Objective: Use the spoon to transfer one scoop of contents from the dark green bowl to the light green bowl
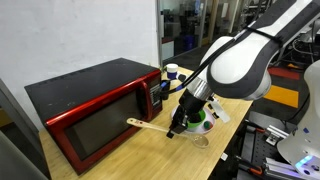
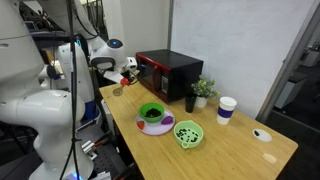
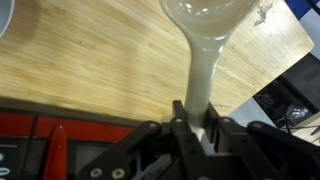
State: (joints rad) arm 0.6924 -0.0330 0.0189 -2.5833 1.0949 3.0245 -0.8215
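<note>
In an exterior view the pincer [image 1: 178, 126] was pressed together on the spoon [image 1: 146, 123], which lay roughly level and low above the tabletop [image 1: 150, 152], in front of the red microwave [image 1: 90, 110] and near the tabletop's front edge. With the handle jutting toward the microwave door, a careless swing could have knocked it and twisted the spoon in the grip. A white cup with a blue band [image 1: 172, 72] stood by the microwave's far corner; behind was a pale wall and a dim room. In an exterior view the dark green bowl [image 2: 140, 112], holding the contents [image 2: 153, 116], sat on a lilac plate [image 2: 148, 128] toward the camera-side edge, and the light green bowl [image 2: 199, 131] sat just beside it. These 2 bowls were some way from the pincer, but the reach could have clipped a rim or slid the bowl on the plate. Around them were white walls and lab clutter. In the wrist view the spoon's [image 3: 200, 70] slim handle was pinched partway along, head apparently empty; such a hold might have pivoted under load and spilled the 1 scoop on the bamboo-grained tabletop [image 3: 90, 60].
</note>
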